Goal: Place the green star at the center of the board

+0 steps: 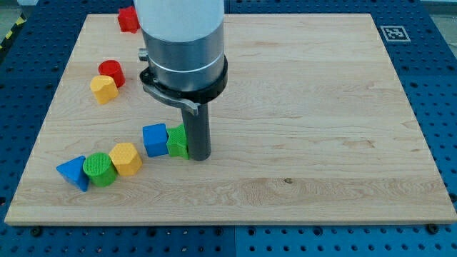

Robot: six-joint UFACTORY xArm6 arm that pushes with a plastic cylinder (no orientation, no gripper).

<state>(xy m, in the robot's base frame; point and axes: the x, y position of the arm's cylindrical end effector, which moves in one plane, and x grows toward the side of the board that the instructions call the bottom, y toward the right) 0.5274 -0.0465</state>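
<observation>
Table [300, 143]: a pale wooden board lying on a blue perforated surface; it carries every block, all of them in the view's left half.
Blue triangle [73, 173]: nearest the view's bottom, at the far left end of a short row.
Green cylinder [99, 170]: just right of the blue triangle and touching it.
Yellow block, lower [126, 158]: six-sided as far as I can make out, closing that row on the right and touching the green cylinder.
Blue block [155, 139]: roughly a cube, a little up and right of the row, apart from it.
Green star [178, 141]: pressed against the blue block's right side, left of the board's middle; my rod hides its right edge, so the star shape is only partly readable.
My tip [199, 156]: resting on the table, right against the green star's right side.
Tool: I carry none, only the dark rod under a grey and white housing, so nothing opens, closes or grips.
Yellow block, upper [103, 89]: further back near the left edge.
Red cylinder [111, 73]: touching the upper yellow block from behind.
Red block [128, 19]: farthest, at the view's top edge, shape unclear.
Marker tag [393, 33]: black and white square on the blue surface, just outside the board's top right corner.
</observation>
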